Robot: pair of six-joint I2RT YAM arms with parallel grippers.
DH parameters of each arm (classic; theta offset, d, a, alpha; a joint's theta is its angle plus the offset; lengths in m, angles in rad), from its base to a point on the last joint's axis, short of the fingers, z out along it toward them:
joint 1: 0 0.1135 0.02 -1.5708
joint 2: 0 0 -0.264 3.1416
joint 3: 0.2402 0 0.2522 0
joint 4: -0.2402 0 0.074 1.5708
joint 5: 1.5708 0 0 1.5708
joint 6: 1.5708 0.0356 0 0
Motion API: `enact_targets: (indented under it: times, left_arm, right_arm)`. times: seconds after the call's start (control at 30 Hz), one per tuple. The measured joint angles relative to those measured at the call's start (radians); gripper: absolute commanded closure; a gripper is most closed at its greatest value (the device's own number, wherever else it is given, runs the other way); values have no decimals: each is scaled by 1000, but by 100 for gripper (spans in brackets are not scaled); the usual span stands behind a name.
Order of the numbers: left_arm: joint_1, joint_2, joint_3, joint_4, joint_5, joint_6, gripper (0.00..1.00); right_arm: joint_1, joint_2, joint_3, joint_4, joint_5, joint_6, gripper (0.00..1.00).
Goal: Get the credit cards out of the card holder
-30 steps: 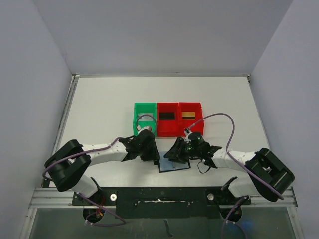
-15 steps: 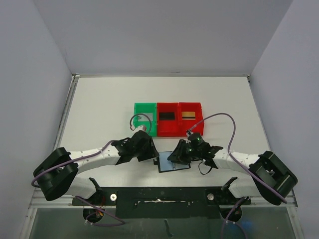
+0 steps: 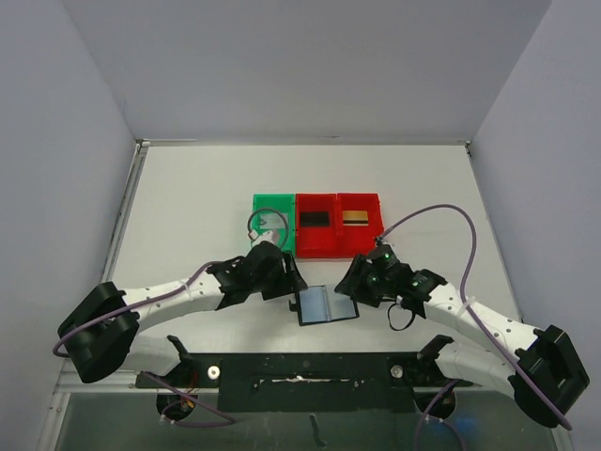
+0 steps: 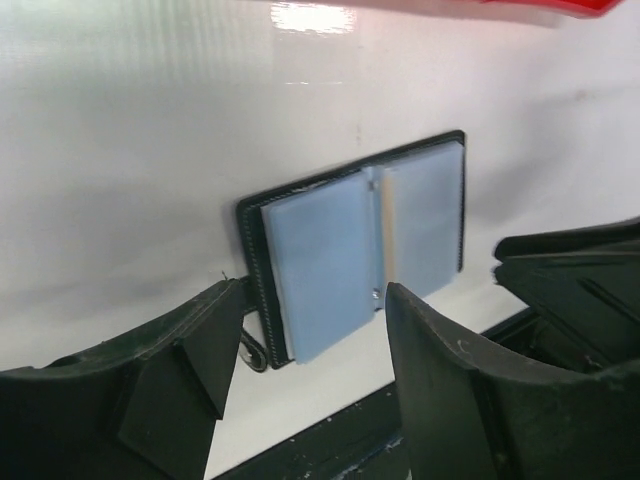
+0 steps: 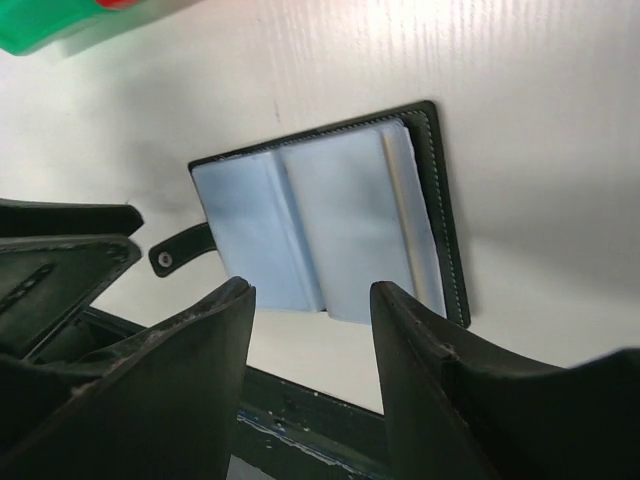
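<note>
The card holder [image 3: 327, 305] lies open and flat near the table's front edge, its bluish-grey pockets [image 4: 320, 260] facing up and its strap tab [image 5: 180, 250] sticking out to one side. No card sticks out of the pockets. A black card [image 3: 315, 219] lies in the middle red bin and a gold card [image 3: 354, 218] in the right red bin. My left gripper [image 3: 289, 282] hovers open just left of the card holder, empty [image 4: 315, 300]. My right gripper [image 3: 352, 282] hovers open just right of it, also empty [image 5: 312, 295].
A green bin [image 3: 273, 209] and two red bins [image 3: 316, 242] stand in a row behind the card holder; my left arm's purple cable loops over the green one. The black base rail [image 3: 300, 366] runs along the front edge.
Both grippers have opened wider and drawn back from the card holder, the left upward, the right to the right. The card holder now lies uncovered between them.
</note>
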Motion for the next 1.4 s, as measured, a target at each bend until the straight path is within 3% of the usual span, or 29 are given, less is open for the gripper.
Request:
enact_targets:
  times: [0.37,1.0,1.4]
  left_arm:
    - [-122,27,107,11,68,11,44]
    - [-148,137,72,-16,38,-42,45]
    - [-148,137,71,-62,-17,-37,56]
  right_arm:
    - [0,35,-1,-44,-4,-5,57]
    - [28,143,-14,-35,-18,-2,56]
    - [47,150,-7,-45,-15,-2,53]
